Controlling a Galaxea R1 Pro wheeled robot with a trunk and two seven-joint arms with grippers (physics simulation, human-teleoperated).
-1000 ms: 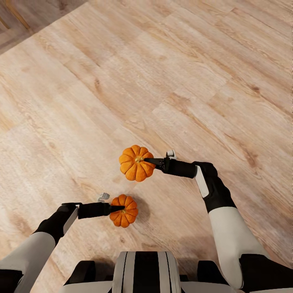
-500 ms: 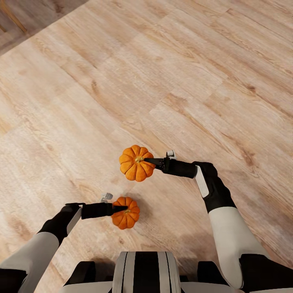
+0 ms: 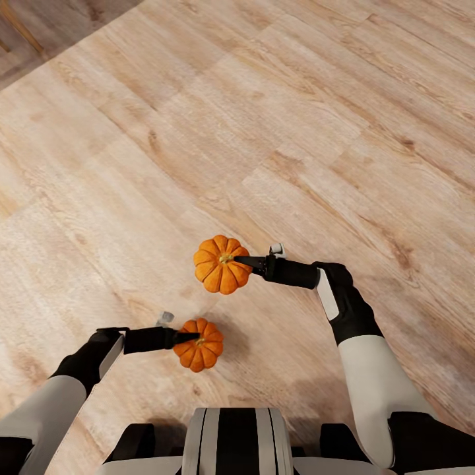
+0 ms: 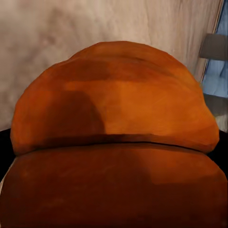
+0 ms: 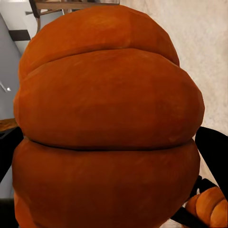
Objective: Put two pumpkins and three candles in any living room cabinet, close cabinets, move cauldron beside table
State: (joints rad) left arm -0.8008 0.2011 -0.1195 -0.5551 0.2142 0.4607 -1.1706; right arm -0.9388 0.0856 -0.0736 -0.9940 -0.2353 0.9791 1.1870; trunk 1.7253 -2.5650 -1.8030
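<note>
Left gripper (image 3: pixel 187 338): closed on the smaller pumpkin (image 3: pixel 198 344), fingers reaching in from the robot's left side toward the stem; pumpkin carried above the floor, low and close in front of the trunk.
Right gripper (image 3: pixel 250 262): clamped on the larger pumpkin (image 3: pixel 221 264), gripping from the robot's right side, fingertips at the stem area; held out further ahead than the other.
Smaller pumpkin: orange, ribbed, stem up in the head view; close up in the left wrist view (image 4: pixel 114 137), with ribs stacked across the picture and dark finger edges at both sides.
Larger pumpkin: orange, ribbed, stem up in the head view; close up in the right wrist view (image 5: pixel 107 123), with a black finger (image 5: pixel 216 152) pressed against its side.
Spacing: two pumpkins apart, not touching; larger one ahead and a little toward the robot's right of the smaller one. A bit of the smaller pumpkin (image 5: pixel 211 209) peeks into a corner of the right wrist view.
Floor (image 3: pixel 297 119): pale wood planks running diagonally, with soft shadows beneath the pumpkins; darker strip (image 3: pixel 39 30) at the far left corner of the head view.
Arms: black forearms and white upper sleeves, both bent inward toward the middle of the view.
Trunk (image 3: pixel 236 441): black and white, at the near edge of the head view.
Background in wrist views: pale floor behind both pumpkins; blurred grey and blue shapes at the edges, too unclear to name.
</note>
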